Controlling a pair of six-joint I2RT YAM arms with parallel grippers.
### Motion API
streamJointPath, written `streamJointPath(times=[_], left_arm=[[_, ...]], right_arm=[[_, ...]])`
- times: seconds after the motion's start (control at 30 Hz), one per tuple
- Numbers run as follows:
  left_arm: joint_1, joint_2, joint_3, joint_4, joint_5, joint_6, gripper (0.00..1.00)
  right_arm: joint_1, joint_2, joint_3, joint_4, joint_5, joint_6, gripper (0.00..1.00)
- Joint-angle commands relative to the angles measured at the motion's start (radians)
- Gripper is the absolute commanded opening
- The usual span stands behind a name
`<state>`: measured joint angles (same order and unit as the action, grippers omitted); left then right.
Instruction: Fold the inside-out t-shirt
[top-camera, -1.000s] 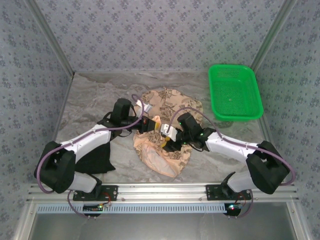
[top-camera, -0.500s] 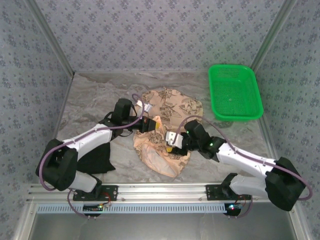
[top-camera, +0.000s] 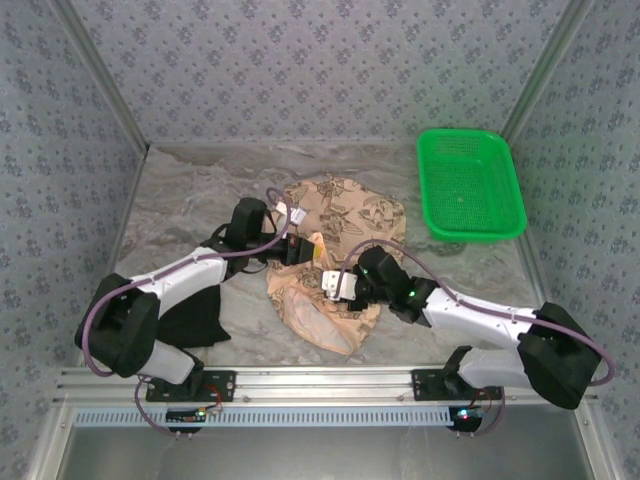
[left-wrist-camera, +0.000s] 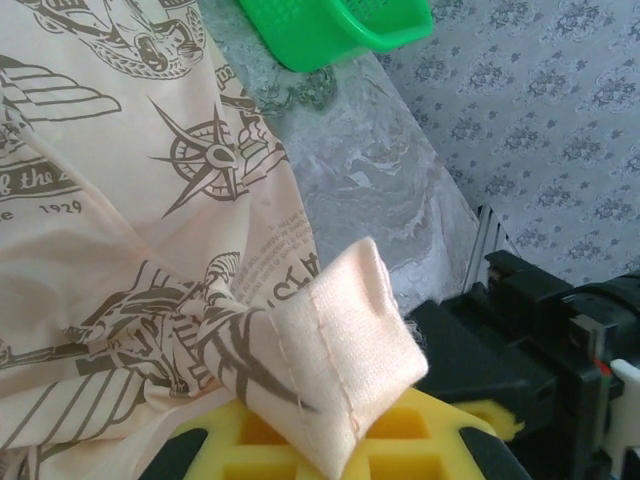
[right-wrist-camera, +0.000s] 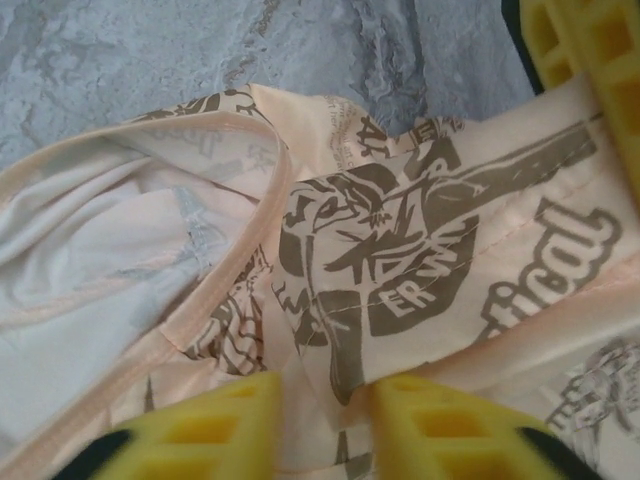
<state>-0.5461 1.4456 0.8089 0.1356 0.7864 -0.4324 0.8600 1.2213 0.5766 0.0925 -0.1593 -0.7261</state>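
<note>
Left gripper (top-camera: 302, 250) is pressed shut on a doubled, stitched hem of the inside-out t-shirt (top-camera: 345, 212). In the left wrist view that hem sticks up out of the yellow pads (left-wrist-camera: 450, 445), pale reverse side outward. Right gripper (top-camera: 336, 286) is just beside it on the near-right, and both are raised above the middle of the shirt. Right jaws stand a little apart, with a printed fold running in between the yellow fingers (right-wrist-camera: 200, 430); can't tell if they actually bite the cloth. Left of those fingers the collar band (right-wrist-camera: 262, 215) curves round a pocket of pale inner fabric. The shirt is crumpled on the marbled table (top-camera: 180, 200). Its compass-and-ship print faces up beyond both grippers, and a paler bunched part lies on the near side of them. Green basket (top-camera: 425, 190) is well beyond and to the right of the right gripper, apart from the shirt. Black folded garment (top-camera: 190, 318) is on the near-left of the left gripper, partly under the left arm, clear of the shirt.
</note>
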Motion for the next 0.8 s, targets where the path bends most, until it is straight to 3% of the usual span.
streamJointPath(times=[0.0, 0.03, 0.1, 0.23, 0.27, 0.3, 0.33, 0.4, 0.43, 0.47, 0.53, 0.63, 0.77], left_arm=[[-0.008, 0.024, 0.009, 0.036, 0.029, -0.006, 0.09], [-0.008, 0.031, 0.011, 0.035, 0.026, -0.006, 0.15], [-0.005, 0.04, 0.012, 0.034, 0.008, 0.009, 0.23], [0.036, 0.071, 0.037, -0.007, -0.076, 0.062, 0.5], [0.048, 0.075, 0.05, -0.028, -0.087, 0.078, 0.54], [0.06, 0.072, 0.071, -0.07, -0.091, 0.107, 0.69], [0.066, 0.053, 0.093, -0.121, -0.102, 0.15, 0.75], [0.058, -0.021, 0.093, -0.161, -0.172, 0.26, 0.81], [0.055, -0.065, 0.077, -0.161, -0.222, 0.294, 0.97], [0.057, -0.104, 0.061, -0.161, -0.289, 0.302, 1.0], [0.051, -0.171, 0.034, -0.163, -0.349, 0.343, 1.0], [-0.018, -0.219, 0.012, -0.164, -0.283, 0.473, 1.0], [-0.242, -0.153, 0.079, -0.369, -0.246, 0.799, 0.99]], right_arm=[[0.005, 0.017, 0.009, 0.054, -0.025, -0.006, 0.07], [0.007, 0.018, 0.011, 0.06, -0.045, -0.008, 0.0], [0.004, 0.011, 0.015, 0.06, -0.098, -0.02, 0.0], [-0.037, -0.002, 0.046, -0.004, -0.165, -0.007, 0.0], [-0.054, -0.006, 0.057, -0.026, -0.156, 0.03, 0.21], [-0.074, -0.009, 0.072, -0.04, -0.114, 0.106, 0.49], [-0.101, -0.02, 0.097, -0.058, -0.039, 0.213, 0.68], [-0.175, -0.054, 0.15, -0.145, 0.029, 0.445, 0.7], [-0.232, -0.07, 0.185, -0.21, 0.042, 0.551, 0.76], [-0.273, -0.079, 0.214, -0.262, 0.068, 0.649, 0.99], [-0.354, -0.08, 0.286, -0.393, 0.135, 0.843, 1.0], [-0.465, -0.047, 0.378, -0.59, 0.171, 1.035, 1.0], [-0.639, -0.023, 0.383, -0.64, -0.013, 1.17, 1.0]])
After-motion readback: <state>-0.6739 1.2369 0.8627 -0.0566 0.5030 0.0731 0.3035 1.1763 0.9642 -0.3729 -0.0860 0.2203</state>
